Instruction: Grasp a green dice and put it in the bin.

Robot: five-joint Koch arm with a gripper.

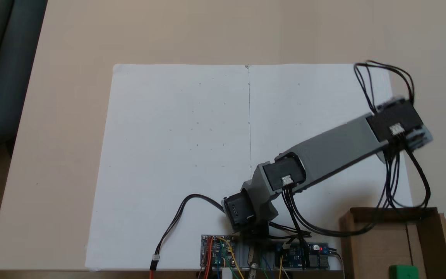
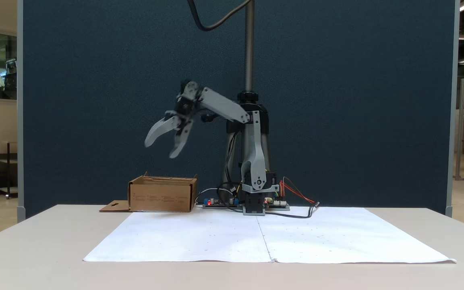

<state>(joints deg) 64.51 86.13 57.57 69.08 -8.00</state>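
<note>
Claw (image 2: 161, 148) agape clear of bin (image 2: 162, 195); green dice (image 1: 403, 271) inside.

I see the green dice (image 1: 403, 271) lying inside the bin (image 1: 368, 244), near the bottom edge of a fixed view that looks down on the table; it is a small bright green cube, and only its top part shows (the frame cuts off the rest). The bin is a brown cardboard box, open at the top, with upright flaps and a tab with a hang-hole folded out to one side. In a fixed view from the front, I see the bin (image 2: 162, 196) standing flat on the table, its tab lying on the tabletop.
</note>
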